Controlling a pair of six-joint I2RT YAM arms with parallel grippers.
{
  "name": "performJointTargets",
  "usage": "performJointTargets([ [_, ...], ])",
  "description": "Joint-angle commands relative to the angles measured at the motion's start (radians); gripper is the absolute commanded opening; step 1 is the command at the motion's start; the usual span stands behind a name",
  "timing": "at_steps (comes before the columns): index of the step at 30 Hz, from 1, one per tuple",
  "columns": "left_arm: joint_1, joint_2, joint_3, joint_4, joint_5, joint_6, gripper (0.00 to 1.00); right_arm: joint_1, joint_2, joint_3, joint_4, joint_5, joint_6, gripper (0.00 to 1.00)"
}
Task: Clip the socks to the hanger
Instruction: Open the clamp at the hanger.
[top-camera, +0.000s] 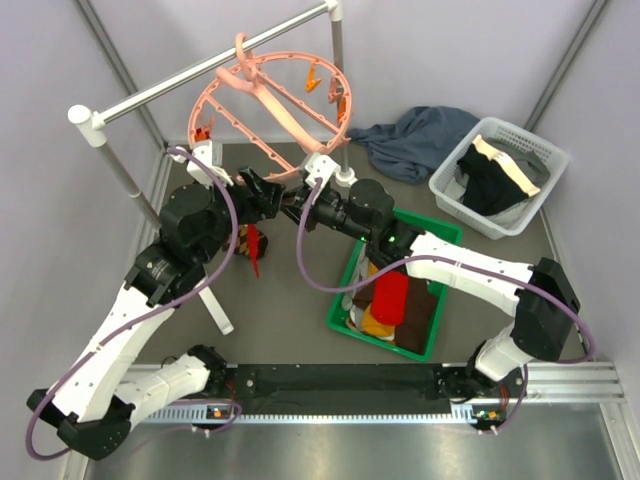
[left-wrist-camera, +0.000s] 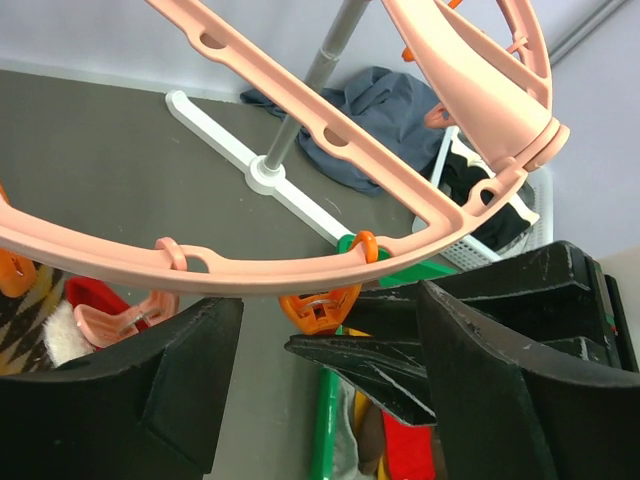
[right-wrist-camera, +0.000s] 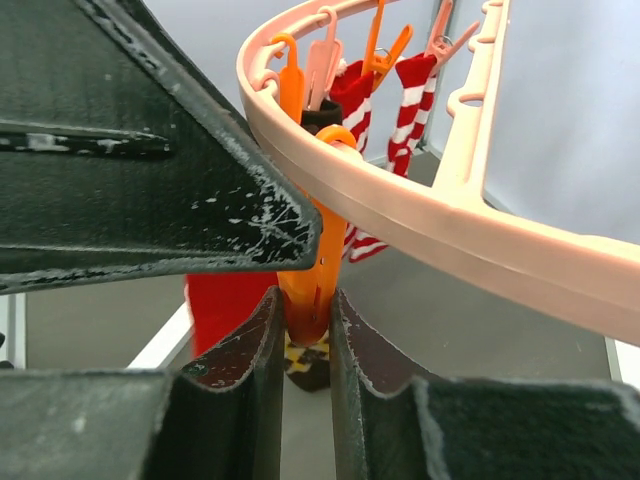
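The salmon-pink hanger (top-camera: 275, 95) hangs by its hook from the grey rail. My right gripper (right-wrist-camera: 308, 310) is shut on an orange clip (right-wrist-camera: 312, 270) under the hanger's ring (right-wrist-camera: 420, 215). Below that clip show a bit of argyle sock (right-wrist-camera: 305, 362) and a red sock (right-wrist-camera: 225, 305). Two red-and-white striped socks (right-wrist-camera: 413, 90) hang clipped on the far side. My left gripper (left-wrist-camera: 325, 335) stands open just under the ring (left-wrist-camera: 250, 270), and the same orange clip (left-wrist-camera: 320, 305) and a right finger sit between its jaws. More socks (top-camera: 390, 300) lie in the green bin (top-camera: 345, 290).
A white basket (top-camera: 540, 150) of black and cream garments stands at the back right, with a blue-grey cloth (top-camera: 420, 135) beside it. The grey rail (top-camera: 200, 75) rests on grey posts with white feet on the table. A red sock (top-camera: 252, 245) hangs below my left arm.
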Motion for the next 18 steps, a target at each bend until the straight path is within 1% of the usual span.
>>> performJointTargets([
  [1,0.003,0.012,-0.014,0.113,-0.036,-0.019,0.73,0.022,-0.004,0.038,0.045,-0.005,-0.015,0.0],
  [9,0.001,0.044,-0.016,0.153,-0.037,-0.019,0.58,0.028,0.0,0.022,0.048,0.006,-0.033,0.0],
  [14,0.001,0.041,-0.021,0.174,-0.054,-0.014,0.46,0.028,0.007,0.015,0.047,0.013,-0.038,0.01],
  [16,0.001,0.041,-0.024,0.19,-0.057,-0.004,0.43,0.028,0.009,0.012,0.038,0.016,-0.032,0.02],
  [17,0.001,0.041,-0.025,0.193,-0.056,0.001,0.38,0.028,0.006,0.009,0.031,0.027,-0.027,0.03],
  [18,0.001,0.042,-0.025,0.193,-0.057,0.012,0.35,0.028,0.003,0.003,0.019,0.035,-0.023,0.07],
])
